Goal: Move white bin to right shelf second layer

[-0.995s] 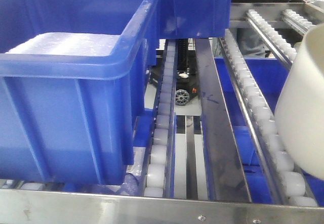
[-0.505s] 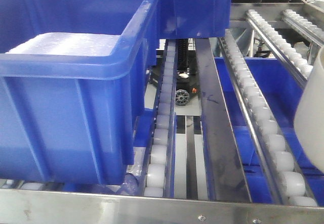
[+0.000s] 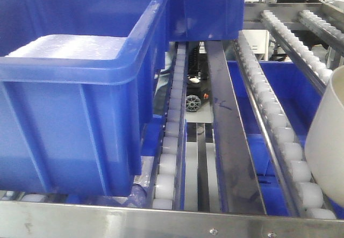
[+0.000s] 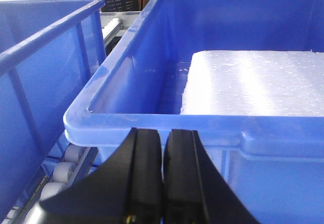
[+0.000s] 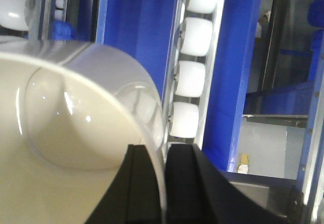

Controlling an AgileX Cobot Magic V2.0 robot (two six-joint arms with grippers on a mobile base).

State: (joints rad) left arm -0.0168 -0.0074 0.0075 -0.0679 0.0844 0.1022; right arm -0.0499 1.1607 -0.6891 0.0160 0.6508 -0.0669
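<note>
My right gripper (image 5: 162, 183) pinches the bin (image 5: 76, 133) wall | bin hangs over the shelf's (image 3: 252, 216) right front corner rollers (image 3: 293, 168) | left gripper (image 4: 163, 178) pressed together, idle | advice: lower level, seat base on rollers before letting go.

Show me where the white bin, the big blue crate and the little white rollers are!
white bin (image 3: 328, 146): front view, its outer side wall.
blue crate (image 3: 70, 136): front view, its front wall.
white rollers (image 3: 283, 136): front view, one roller on the right rail.
</note>
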